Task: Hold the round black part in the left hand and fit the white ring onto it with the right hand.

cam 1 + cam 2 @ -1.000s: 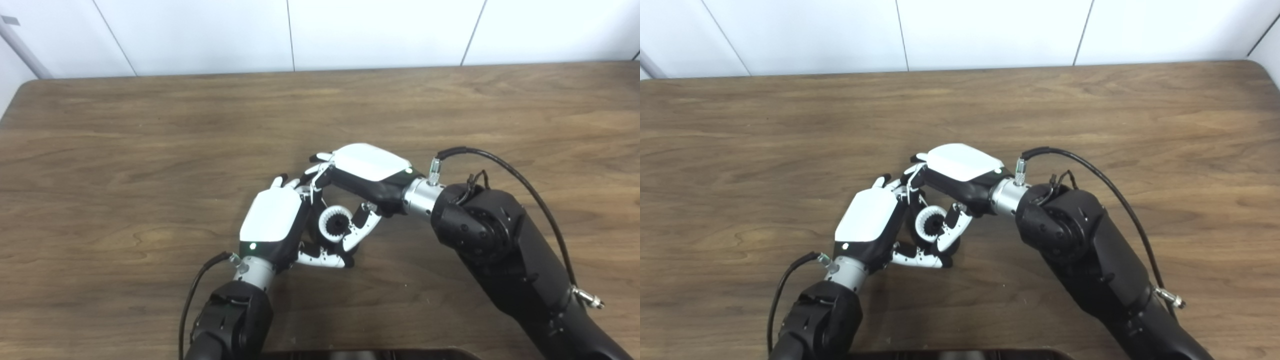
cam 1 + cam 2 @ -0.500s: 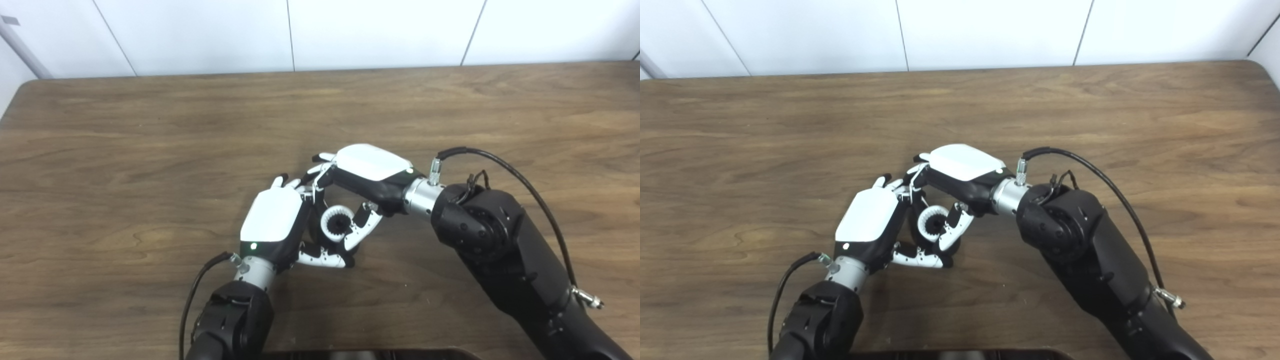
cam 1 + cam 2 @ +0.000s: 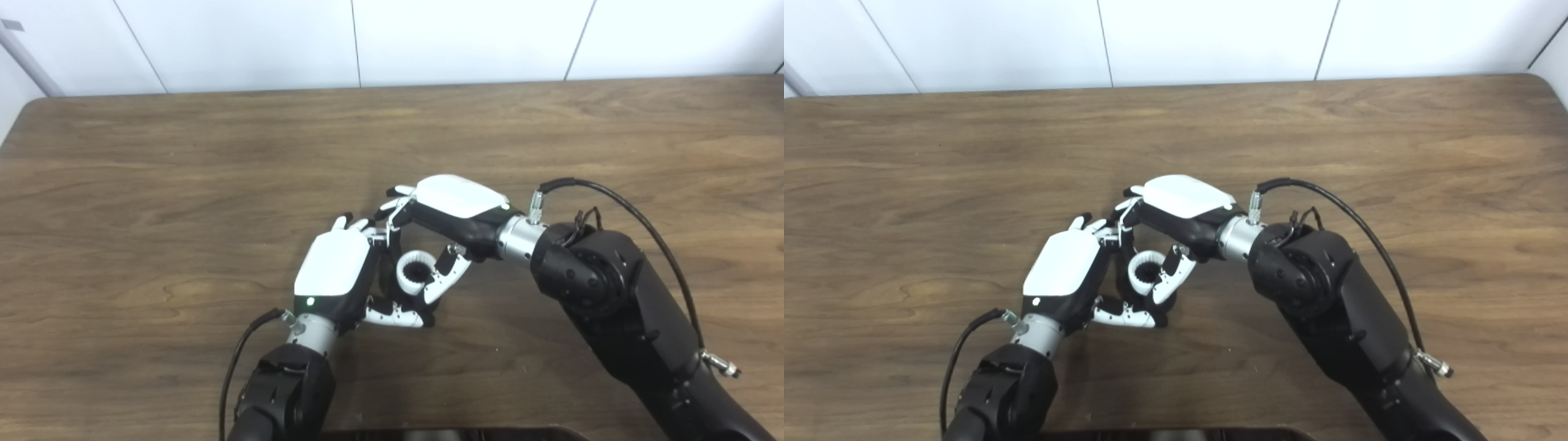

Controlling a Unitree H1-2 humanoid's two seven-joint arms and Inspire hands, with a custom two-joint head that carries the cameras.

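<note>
left eye view: no legible writing.

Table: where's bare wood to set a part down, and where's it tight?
Bare wood runs along the table left of the left hand, across the far strip up to the wall, and on the right beyond the right forearm. It is crowded at centre: both hands, the right hand included, close around the white ring and the round black part.
</note>
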